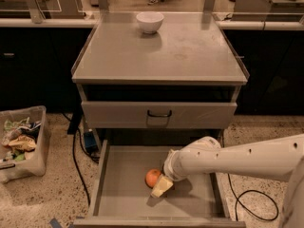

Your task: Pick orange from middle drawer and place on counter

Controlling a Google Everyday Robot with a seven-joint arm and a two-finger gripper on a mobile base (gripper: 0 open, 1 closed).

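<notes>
The orange [152,177] lies on the bare floor of the pulled-out middle drawer [123,194], near its centre. My gripper [160,186] reaches down into the drawer from the right on a white arm, its pale fingers right beside the orange on its right side. The counter [161,51] is the flat grey metal top above.
A white bowl [149,22] stands at the back of the counter. A shut drawer face with a black loop handle [159,114] sits above the open drawer. A bin of scraps [19,141] stands on the floor at left. Black cables [256,194] lie at right.
</notes>
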